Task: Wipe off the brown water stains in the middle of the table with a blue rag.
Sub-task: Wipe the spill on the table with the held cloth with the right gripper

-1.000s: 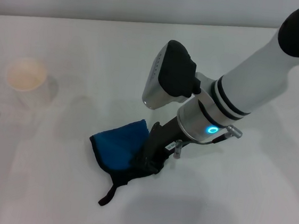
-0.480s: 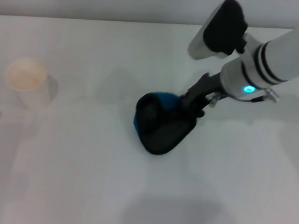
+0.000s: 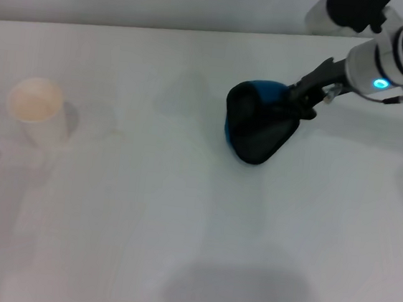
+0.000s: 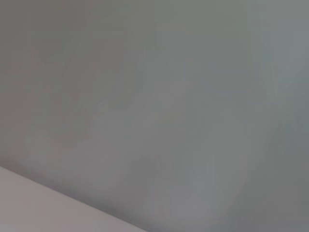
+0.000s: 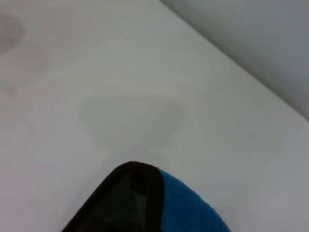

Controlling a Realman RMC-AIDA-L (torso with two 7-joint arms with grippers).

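Note:
My right gripper (image 3: 298, 102) is shut on the blue rag (image 3: 256, 126), which hangs bunched from it with its black side showing, over the far right part of the white table (image 3: 180, 214). The rag's black-edged blue corner also shows in the right wrist view (image 5: 159, 205). No clear tan blotch shows; only a faint tan trace (image 3: 113, 133) lies on the table right of the cup. The left gripper is out of view; its wrist view shows a grey wall and a corner of the white table.
A white paper cup (image 3: 37, 108) stands at the left of the table. The table's far edge (image 3: 164, 30) meets a grey wall. A soft shadow (image 3: 237, 292) lies on the near part of the table.
My right gripper has carried the rag from the near middle of the table up and away to the far right. The rag has bunched up, black side out.

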